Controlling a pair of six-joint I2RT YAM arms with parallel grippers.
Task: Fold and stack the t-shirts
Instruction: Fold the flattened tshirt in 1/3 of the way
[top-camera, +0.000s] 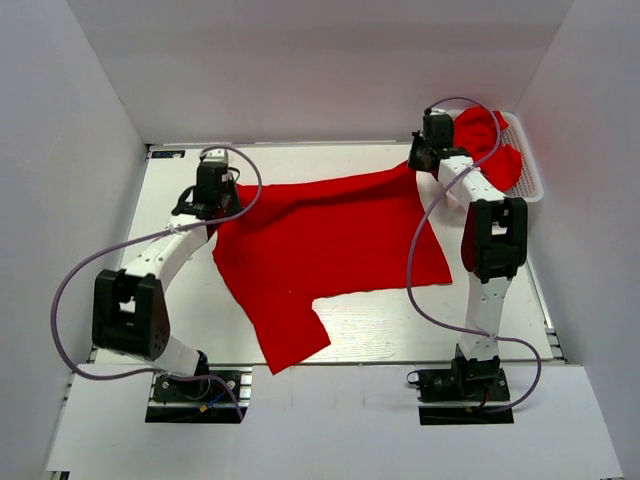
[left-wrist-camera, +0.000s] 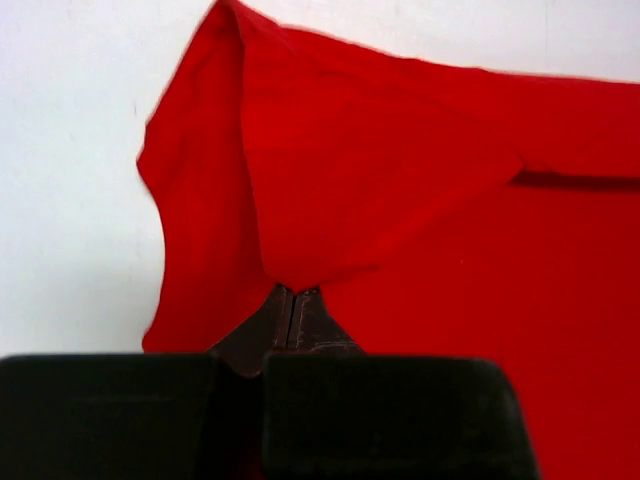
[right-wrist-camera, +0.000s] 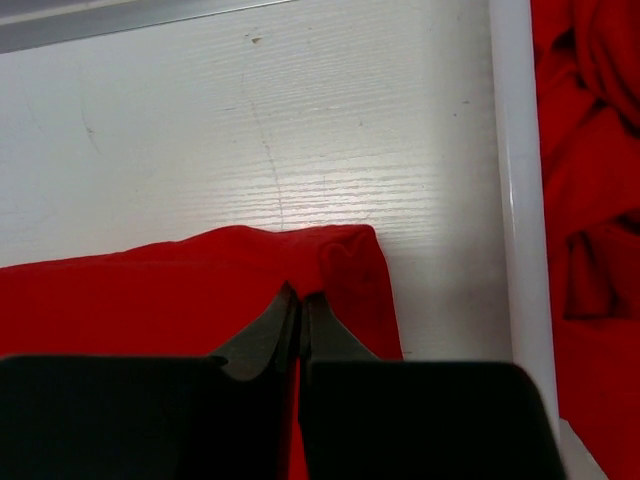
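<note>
Spread flat across the white wooden table (top-camera: 380, 320), between both arms: one bright red short-sleeved t-shirt of soft cloth (top-camera: 320, 250), a sleeve reaching toward the near edge. Gripped at the far-left corner by the left black two-finger gripper (left-wrist-camera: 296, 298), jaws clenched on a raised fold of the red cloth. Gripped at the far-right corner by the right black two-finger gripper (right-wrist-camera: 300, 302), jaws clenched on the cloth's edge, near the white plastic lattice basket (right-wrist-camera: 512, 200). Heaped inside that basket, at the table's far right: more crumpled red t-shirts (top-camera: 487, 140).
</note>
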